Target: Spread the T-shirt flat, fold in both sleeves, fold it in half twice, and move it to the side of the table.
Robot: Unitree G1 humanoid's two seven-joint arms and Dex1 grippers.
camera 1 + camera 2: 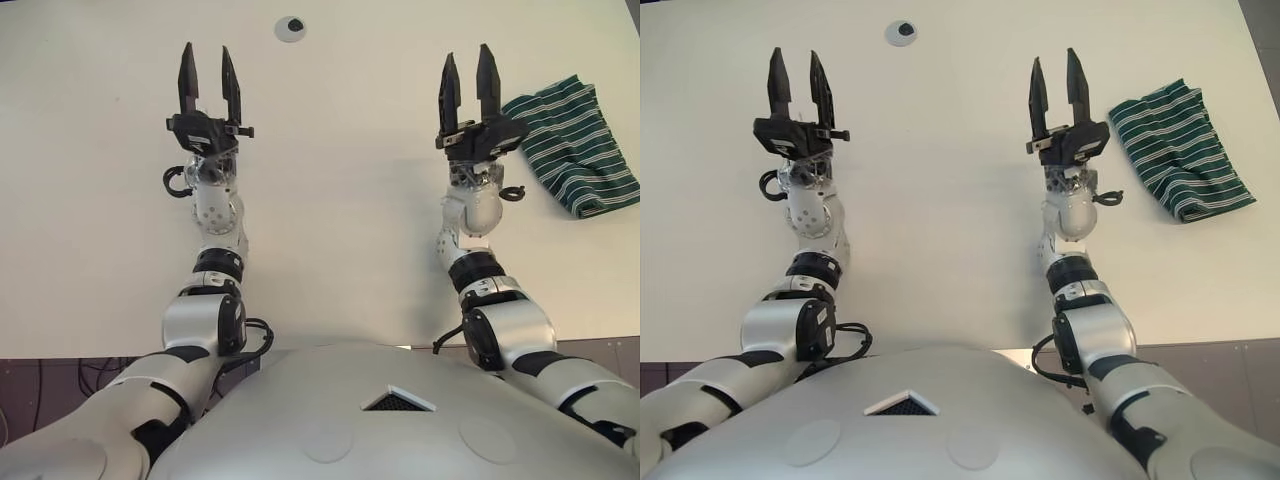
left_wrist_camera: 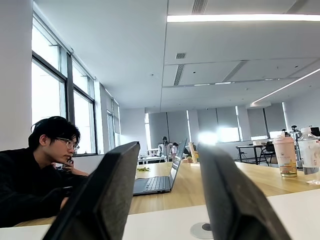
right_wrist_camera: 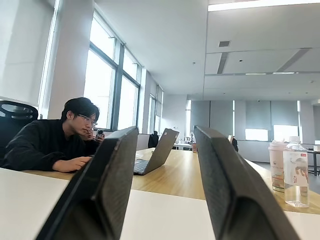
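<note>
The T-shirt (image 1: 573,143), dark green with white stripes, lies folded into a small bundle at the right side of the white table (image 1: 330,200). My right gripper (image 1: 467,72) is held above the table just left of the bundle, open, nothing between its fingers. Well to the left, my left gripper (image 1: 208,70) is open over bare table, also holding nothing. The wrist views show each pair of black fingers (image 2: 100,200) (image 3: 105,190) spread apart, pointing across the table.
A round grey cable grommet (image 1: 290,28) sits in the tabletop near the far edge. The table's near edge (image 1: 350,345) runs just in front of my torso. Beyond the table stand another desk with a laptop (image 2: 157,182) and bottles (image 3: 296,172).
</note>
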